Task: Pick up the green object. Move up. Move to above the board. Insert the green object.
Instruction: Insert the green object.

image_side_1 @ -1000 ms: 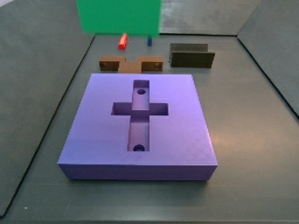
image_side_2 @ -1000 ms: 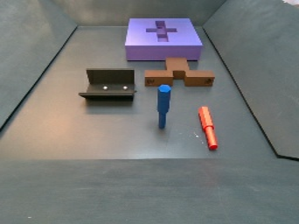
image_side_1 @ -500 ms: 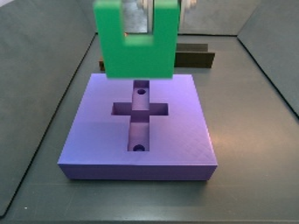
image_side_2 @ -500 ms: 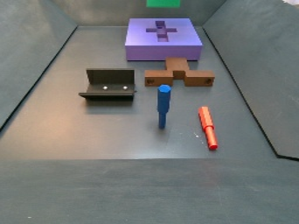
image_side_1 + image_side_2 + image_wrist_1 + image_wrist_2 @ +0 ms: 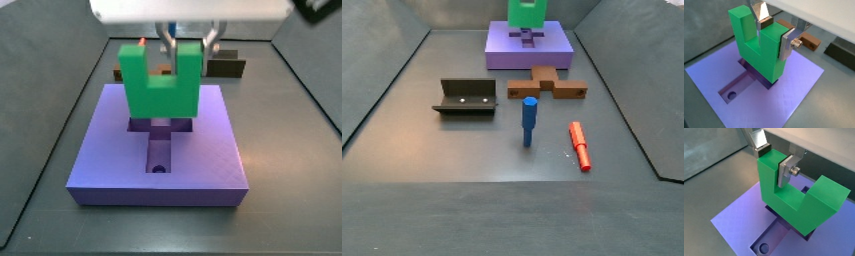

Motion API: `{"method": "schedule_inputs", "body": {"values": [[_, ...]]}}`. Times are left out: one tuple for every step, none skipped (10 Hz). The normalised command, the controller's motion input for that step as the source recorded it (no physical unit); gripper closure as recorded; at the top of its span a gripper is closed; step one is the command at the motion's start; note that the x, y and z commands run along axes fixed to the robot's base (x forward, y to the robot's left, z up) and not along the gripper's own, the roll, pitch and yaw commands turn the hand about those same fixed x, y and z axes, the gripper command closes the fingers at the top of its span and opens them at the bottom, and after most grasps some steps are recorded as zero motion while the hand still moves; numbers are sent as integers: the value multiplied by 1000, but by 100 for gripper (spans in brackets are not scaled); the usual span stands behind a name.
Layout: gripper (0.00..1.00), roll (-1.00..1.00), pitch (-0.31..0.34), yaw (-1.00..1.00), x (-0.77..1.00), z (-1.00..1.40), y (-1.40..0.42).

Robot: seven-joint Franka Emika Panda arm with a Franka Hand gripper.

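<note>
My gripper point(image 5: 775, 32) is shut on one prong of the bright green U-shaped object point(image 5: 756, 46), silver fingers on either side; this shows in both wrist views point(image 5: 774, 159). The green object point(image 5: 158, 84) hangs prongs up over the middle of the purple-blue board point(image 5: 203, 152). Its base sits at the cross-shaped recess and hides its far arm in one side view; I cannot tell whether it touches. One round hole point(image 5: 158, 167) shows in the near end of the recess. In a side view the green object point(image 5: 527, 12) stands over the board point(image 5: 508, 56) at the far end of the floor.
A brown block point(image 5: 547, 85) lies just in front of the board. The dark fixture point(image 5: 465, 97) stands to its left. A blue peg point(image 5: 529, 120) stands upright and a red peg point(image 5: 580, 146) lies on the floor nearer the camera. Dark walls enclose the floor.
The gripper has come down with the green object, from high above the board to the cross recess. Nothing else has moved.
</note>
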Motion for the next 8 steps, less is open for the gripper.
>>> {"method": "schedule_inputs", "body": {"values": [[100,21,40,0,163,-391,0],[100,-6,50,0,129,-309,0],[100,-7,11,14,63,-274,-20],[100,0,20,0,11,-263,-29],[100,0,4,0,0,-231,-60],[100,17,0,0,-131,-157,-149],[100,9,0,0,-166,-166,-143],[100,0,0,3,0,-154,-191]]}}
